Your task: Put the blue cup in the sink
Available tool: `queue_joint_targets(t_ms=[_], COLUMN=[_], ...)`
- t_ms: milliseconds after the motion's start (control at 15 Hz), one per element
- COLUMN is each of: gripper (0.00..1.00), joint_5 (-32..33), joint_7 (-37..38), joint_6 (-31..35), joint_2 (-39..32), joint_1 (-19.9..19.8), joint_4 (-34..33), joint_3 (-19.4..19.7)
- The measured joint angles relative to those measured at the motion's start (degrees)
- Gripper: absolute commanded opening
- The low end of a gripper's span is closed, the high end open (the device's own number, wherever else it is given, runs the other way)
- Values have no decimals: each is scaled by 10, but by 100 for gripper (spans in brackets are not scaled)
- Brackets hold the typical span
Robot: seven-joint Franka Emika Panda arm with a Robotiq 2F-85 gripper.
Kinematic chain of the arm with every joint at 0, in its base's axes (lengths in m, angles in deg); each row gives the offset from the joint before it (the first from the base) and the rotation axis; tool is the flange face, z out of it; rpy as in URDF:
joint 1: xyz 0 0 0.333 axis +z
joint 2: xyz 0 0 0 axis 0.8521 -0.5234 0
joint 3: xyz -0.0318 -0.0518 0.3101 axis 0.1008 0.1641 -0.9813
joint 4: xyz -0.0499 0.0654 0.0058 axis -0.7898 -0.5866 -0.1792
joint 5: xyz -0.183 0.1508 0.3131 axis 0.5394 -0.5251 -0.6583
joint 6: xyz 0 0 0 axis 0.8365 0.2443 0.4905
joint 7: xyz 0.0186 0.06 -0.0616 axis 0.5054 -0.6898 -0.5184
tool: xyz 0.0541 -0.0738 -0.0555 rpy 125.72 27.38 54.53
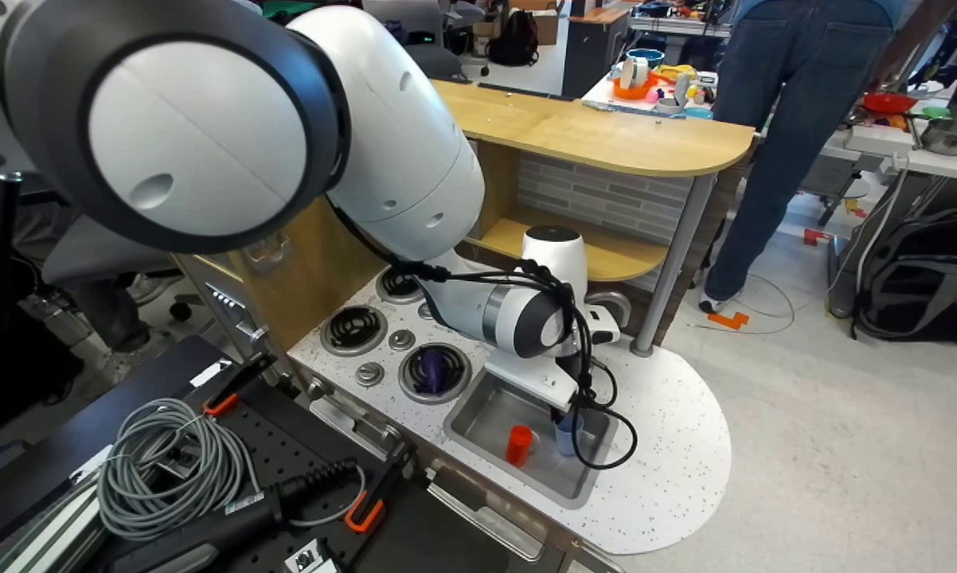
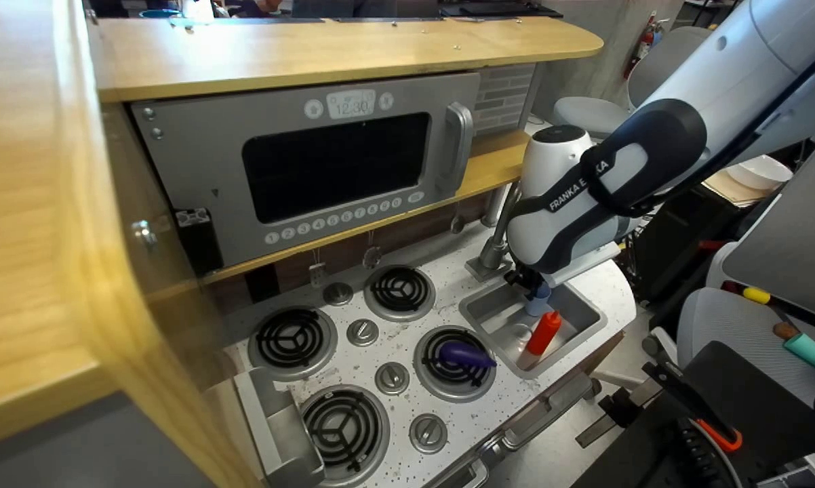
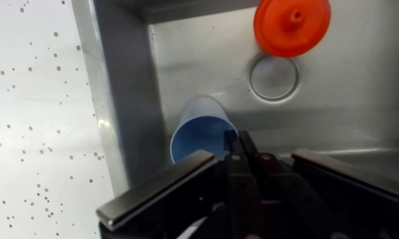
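The light-blue cup shows inside the grey sink basin in both exterior views (image 1: 568, 439) (image 2: 538, 303), and in the wrist view (image 3: 199, 136) its open mouth faces the camera. The sink (image 2: 485, 324) is grey with rounded corners; its rim also shows in the wrist view (image 3: 101, 99). My gripper (image 3: 240, 139) is shut on the cup's wall, one fingertip inside the mouth and one outside. In both exterior views the arm mostly hides the gripper (image 2: 524, 283). I cannot tell whether the cup's base touches the basin floor.
A red bottle (image 2: 543, 333) stands in the basin beside the cup, also in the wrist view (image 3: 292, 26). The metal faucet (image 2: 494, 252) rises behind the sink. A purple object (image 2: 465, 354) lies on a burner next to the sink. A wooden shelf (image 1: 582, 239) is above the counter.
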Motion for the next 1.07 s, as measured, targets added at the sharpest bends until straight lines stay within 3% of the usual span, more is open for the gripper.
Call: queue_joint_targets(t_ms=[667,1067], gripper=[100,100], joint_5=[0,-1], joint_7=[27,37], joint_6=[-24,-30], joint_2=[20,91], joint_1=[8,9], joint_4=[12,87], joint_3=[17,32])
